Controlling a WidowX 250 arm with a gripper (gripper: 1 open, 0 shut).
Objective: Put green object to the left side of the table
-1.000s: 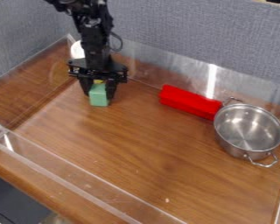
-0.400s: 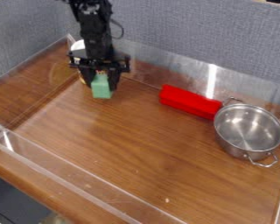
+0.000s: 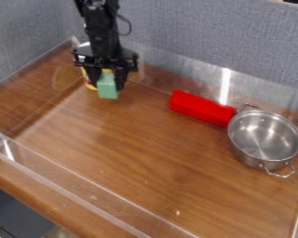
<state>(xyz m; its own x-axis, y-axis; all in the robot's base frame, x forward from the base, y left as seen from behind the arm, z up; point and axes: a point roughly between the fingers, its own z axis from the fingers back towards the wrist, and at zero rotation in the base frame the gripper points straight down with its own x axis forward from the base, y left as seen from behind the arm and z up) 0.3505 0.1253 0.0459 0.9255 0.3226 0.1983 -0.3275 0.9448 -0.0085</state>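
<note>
While the black arm reaches down near the far left corner of the table (image 3: 127, 177), its gripper (image 3: 107, 82) pinches the green object (image 3: 108, 86) between 2 dark fingers, which press against the block's sides. The block hangs upright at the gripper's tip, and whether its underside touches the wood cannot be told. Just behind the arm, something yellow (image 3: 86, 80) peeks out beside the fingers, mostly hidden by them.

Well apart from the block, toward the right half of the table, a red cylinder (image 3: 204, 108) lies on its side, angled from the middle toward the right edge. Its far end sits just beside a silver pot (image 3: 264, 138), which stands upright near the right edge with a small handle toward the front. Low clear walls run along every edge, and a grey backdrop rises behind the far one. Nothing lies between the block and the left edge; the front half of the wood is bare.

Compared with 1 second ago, the gripper and block sit slightly higher and farther back in the picture, while the cylinder and pot have stayed put.
</note>
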